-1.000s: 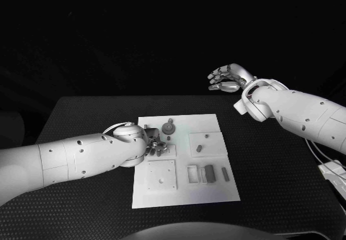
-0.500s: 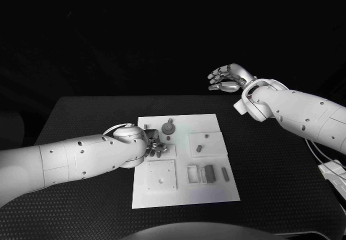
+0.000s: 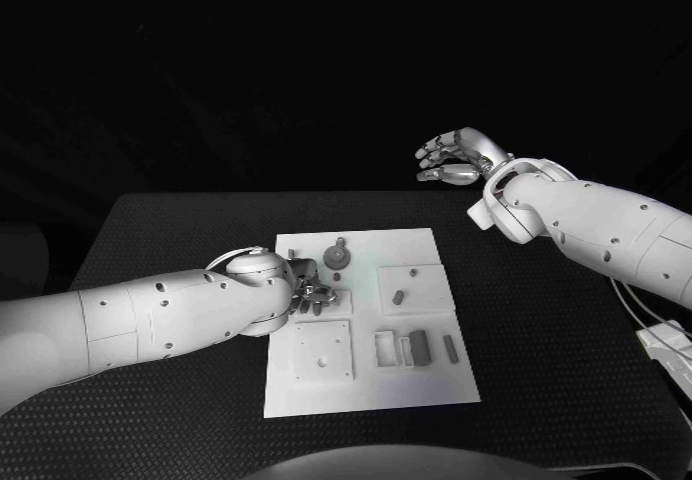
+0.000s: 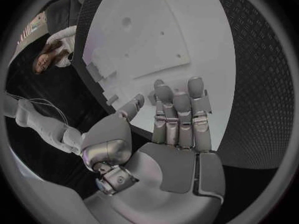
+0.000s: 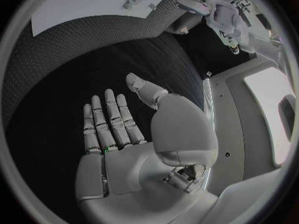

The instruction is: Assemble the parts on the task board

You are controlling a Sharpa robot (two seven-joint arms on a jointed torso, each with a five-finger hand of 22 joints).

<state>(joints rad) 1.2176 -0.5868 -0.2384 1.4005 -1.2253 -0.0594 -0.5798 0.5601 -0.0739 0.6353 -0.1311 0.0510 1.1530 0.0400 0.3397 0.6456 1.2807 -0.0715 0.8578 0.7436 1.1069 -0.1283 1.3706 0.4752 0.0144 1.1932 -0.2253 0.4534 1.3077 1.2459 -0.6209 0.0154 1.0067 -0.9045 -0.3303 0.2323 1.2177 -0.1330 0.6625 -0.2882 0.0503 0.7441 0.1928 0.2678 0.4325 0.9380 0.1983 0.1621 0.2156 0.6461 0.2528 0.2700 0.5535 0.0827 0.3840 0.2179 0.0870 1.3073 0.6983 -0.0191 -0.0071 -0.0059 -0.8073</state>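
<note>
The flat white rectangular task board (image 3: pixel 369 320) lies in the middle of the black textured table (image 3: pixel 548 340), with small grey parts (image 3: pixel 418 346) on it. The left hand (image 3: pixel 312 288) is over the board's left edge, mostly hidden behind its own wrist; whether its fingertips (image 4: pixel 177 92) pinch a part, I cannot tell. The right hand (image 3: pixel 454 155) hovers well apart beyond the table's far edge, fingers spread, holding nothing.

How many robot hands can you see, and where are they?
2. The left hand is down on the white board's left side. The right hand is up in the air past the table's far edge, holding nothing.
</note>
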